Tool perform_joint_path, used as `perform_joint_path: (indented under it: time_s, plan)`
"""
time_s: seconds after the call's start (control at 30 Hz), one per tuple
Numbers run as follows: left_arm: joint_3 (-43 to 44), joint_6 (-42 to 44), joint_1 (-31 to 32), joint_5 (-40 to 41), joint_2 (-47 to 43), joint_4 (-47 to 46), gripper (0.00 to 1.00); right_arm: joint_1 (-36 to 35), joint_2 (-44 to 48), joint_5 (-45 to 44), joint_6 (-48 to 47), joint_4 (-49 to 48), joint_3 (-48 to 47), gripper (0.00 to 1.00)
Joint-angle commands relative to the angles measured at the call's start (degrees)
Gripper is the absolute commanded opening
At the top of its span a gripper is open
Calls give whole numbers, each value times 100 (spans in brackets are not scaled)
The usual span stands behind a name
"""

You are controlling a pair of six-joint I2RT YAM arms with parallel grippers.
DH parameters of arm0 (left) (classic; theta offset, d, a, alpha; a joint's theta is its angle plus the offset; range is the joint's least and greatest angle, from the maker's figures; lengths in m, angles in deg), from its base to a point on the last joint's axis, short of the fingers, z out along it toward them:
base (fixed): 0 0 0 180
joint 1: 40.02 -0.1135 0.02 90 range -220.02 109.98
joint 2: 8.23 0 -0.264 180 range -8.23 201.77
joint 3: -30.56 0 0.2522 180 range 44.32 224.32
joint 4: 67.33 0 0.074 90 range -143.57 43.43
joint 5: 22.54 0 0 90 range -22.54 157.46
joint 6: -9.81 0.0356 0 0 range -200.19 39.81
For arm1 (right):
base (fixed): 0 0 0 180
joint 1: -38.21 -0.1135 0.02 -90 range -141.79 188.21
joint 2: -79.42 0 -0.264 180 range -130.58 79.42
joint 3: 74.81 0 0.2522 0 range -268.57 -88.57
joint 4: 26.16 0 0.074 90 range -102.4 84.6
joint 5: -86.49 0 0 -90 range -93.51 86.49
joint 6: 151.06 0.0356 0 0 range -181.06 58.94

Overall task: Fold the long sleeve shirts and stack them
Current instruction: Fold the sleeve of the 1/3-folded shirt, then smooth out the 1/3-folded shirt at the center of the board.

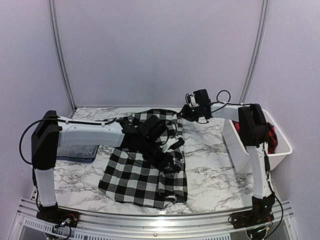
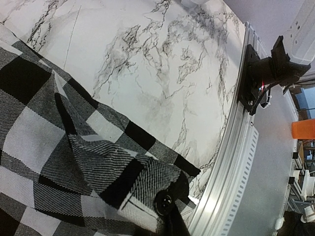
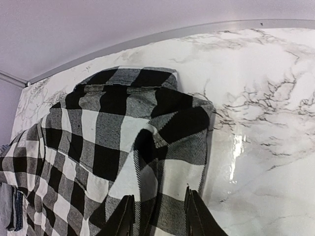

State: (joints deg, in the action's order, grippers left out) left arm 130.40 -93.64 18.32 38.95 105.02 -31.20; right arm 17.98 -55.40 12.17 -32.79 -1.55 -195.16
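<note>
You've got shirt (image 1: 142, 172) mid-table (image 1: 210, 165). Bin (image 1: 235, 145) sits R of it, at table's R edge; 2nd shirt (image 1: 273, 139) in bin. Folded garment (image 1: 75, 152) far L, close beside shirt.

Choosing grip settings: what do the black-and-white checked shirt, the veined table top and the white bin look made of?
The black-and-white checked shirt: soft woven cloth, probably flannel; diagonal weave lines show. The veined white table top: marble-look, glossy; light glares off it; possibly laminate. The white bin: smooth, rigid, likely plastic.

No readable text, labels, brands, numbers or signs in any view
</note>
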Motion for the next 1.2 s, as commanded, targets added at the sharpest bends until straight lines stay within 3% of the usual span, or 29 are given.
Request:
perform_joint_path:
  time_s: [0.0, 0.23, 0.3, 0.33, 0.37, 0.5, 0.57, 0.7, 0.8, 1.03, 1.17]
  plan:
    - [74, 49, 19, -140, 100, 75, 7, 72, 385, -256, -182, 120, 199, 31]
    - [-90, 60, 53, -219, 110, 81, 13, 77, 847, -286, -318, 24, 707, 32]
    - [-188, 109, 54, -124, 18, 91, 26, 65, 1054, -233, -371, -24, 920, 32]
    - [-241, 138, 54, -20, -59, 88, 41, 58, 1184, -213, -404, -41, 1041, 32]
    - [-282, 167, 54, 75, -145, 88, 50, 42, 1310, -214, -447, -66, 1169, 32]
    - [-281, 170, 25, 567, -457, 58, 69, 10, 1727, -219, -565, -179, 1557, 36]
    - [-252, 14, -32, 843, -547, -52, 71, 6, 1767, -105, -613, -211, 1537, 36]
    - [-278, -590, -313, 1493, -635, -264, 66, -95, 1574, 334, -666, -402, 1363, 33]
    - [-297, -1082, -764, 1817, -583, -428, 49, -279, 1204, 627, -726, -481, 1056, 26]
    - [141, -1439, -1552, 1442, 9, -1035, 19, -556, 591, 952, -575, -686, 605, 15]
    - [583, -1372, -1753, 1159, 520, -1181, 13, -533, 299, 932, -500, -719, 524, 12]
